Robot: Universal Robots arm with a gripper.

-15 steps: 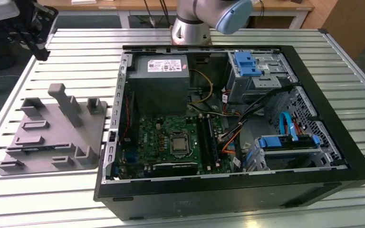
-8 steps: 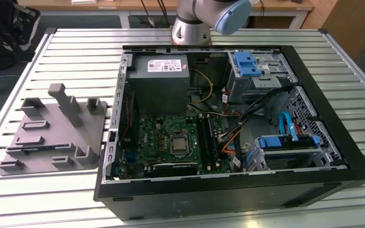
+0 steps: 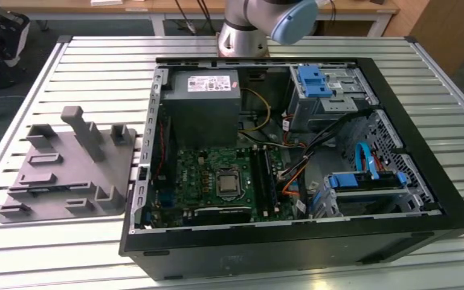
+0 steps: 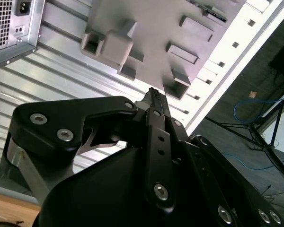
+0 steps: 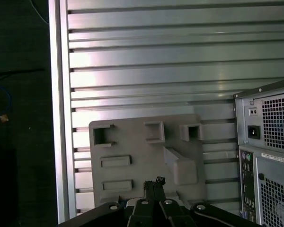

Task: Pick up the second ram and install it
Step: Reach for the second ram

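Note:
The second ram point(image 3: 51, 186) is a thin dark strip lying flat on the grey plastic tray point(image 3: 63, 205), at the exterior view's left, beside the open computer case. It also shows as a dark sliver point(image 4: 213, 12) at the tray's far end in the second wrist view. In both wrist views my gripper point(image 4: 154, 94) hangs well above the tray point(image 5: 132, 142). Its black fingers point(image 5: 154, 185) are pressed together and nothing shows between them. The green board point(image 3: 215, 178) with its long black memory sockets point(image 3: 266, 175) lies inside the case.
The black case point(image 3: 296, 241) holds a power supply point(image 3: 203, 90), blue drive brackets point(image 3: 313, 81) and loose cables point(image 3: 296, 151). The tray has an upright post point(image 3: 83, 130) and several raised ribs. The case's back panel point(image 5: 270, 142) stands close beside the tray. The slatted table ends at an edge point(image 5: 61, 118).

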